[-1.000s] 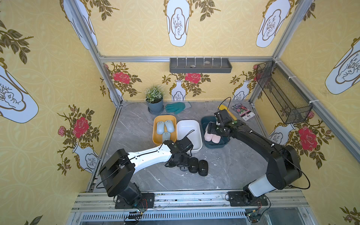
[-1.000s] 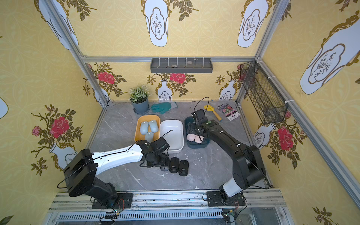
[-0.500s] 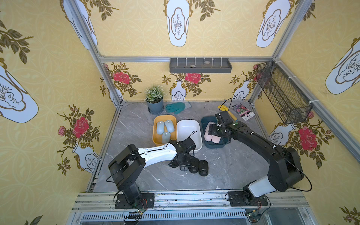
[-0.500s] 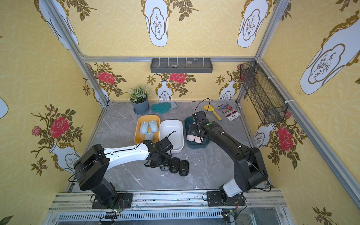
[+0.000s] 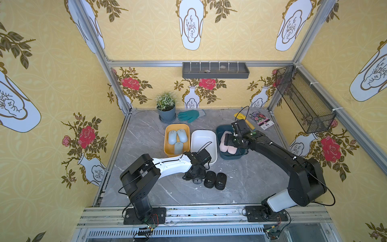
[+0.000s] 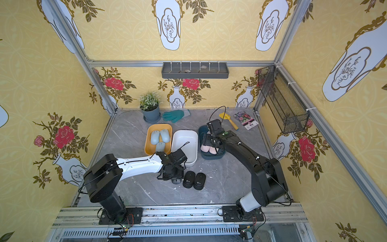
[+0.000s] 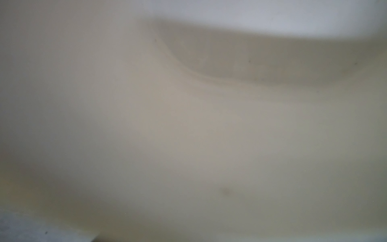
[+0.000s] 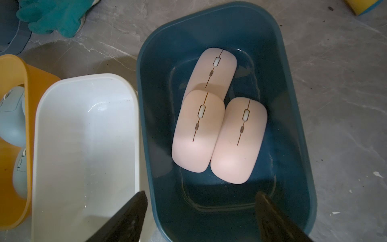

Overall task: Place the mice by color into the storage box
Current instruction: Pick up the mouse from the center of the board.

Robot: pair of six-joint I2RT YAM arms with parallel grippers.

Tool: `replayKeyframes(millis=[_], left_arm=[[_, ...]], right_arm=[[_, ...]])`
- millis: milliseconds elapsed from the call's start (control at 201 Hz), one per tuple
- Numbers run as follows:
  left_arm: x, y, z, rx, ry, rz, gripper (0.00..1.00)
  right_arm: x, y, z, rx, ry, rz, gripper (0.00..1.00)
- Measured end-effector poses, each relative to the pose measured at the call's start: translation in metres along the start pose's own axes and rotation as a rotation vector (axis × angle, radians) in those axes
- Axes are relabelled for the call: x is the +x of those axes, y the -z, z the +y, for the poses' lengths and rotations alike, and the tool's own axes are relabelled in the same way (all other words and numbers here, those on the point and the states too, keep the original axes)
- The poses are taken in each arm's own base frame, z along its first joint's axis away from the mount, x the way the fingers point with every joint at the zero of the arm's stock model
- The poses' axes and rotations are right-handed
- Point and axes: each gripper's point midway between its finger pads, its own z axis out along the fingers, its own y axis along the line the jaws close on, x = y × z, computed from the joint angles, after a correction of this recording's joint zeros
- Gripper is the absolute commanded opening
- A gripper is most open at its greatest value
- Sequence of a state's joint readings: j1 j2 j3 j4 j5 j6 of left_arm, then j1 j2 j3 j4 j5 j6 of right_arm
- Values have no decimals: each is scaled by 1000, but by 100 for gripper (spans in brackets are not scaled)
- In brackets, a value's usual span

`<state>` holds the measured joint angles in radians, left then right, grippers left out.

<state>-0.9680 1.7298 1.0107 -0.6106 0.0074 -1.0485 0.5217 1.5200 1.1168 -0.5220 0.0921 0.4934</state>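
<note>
Left arm (image 5: pixel 171 165) hides its own gripper (image 5: pixel 195 177), so I can't tell if it's clamped or loose. It's at 6 o'clock from table (image 5: pixel 146 136) centre, over a black mouse (image 5: pixel 197 181) that only shows as a sliver. Its wrist cam is pure cream blur.

Teal bin (image 8: pixel 287 125) at 2 o'clock holds three pink mice (image 8: pixel 199 132), and the right gripper (image 8: pixel 201 197) hangs above it, spread and empty. White bin (image 5: pixel 203 138) is at 12. Yellow bin (image 5: pixel 167 150) at 10 holds three blue mice (image 5: pixel 172 137). Two black mice (image 5: pixel 210 179) sit side by side at 5.
</note>
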Motion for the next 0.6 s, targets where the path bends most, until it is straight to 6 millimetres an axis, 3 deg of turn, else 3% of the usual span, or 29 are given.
replayKeyframes(millis=[124,319,602], left_arm=[[0,0,-1,0,-1,-1,71],[-1,1,2,-14,0,-4,42],[1,19,11,-45,-4,-9,42]], right_arm=[[1,-1,0,2,0,4,83],[1,-1,0,1,1,4,83],[1,-2,0,1,1,5,83]])
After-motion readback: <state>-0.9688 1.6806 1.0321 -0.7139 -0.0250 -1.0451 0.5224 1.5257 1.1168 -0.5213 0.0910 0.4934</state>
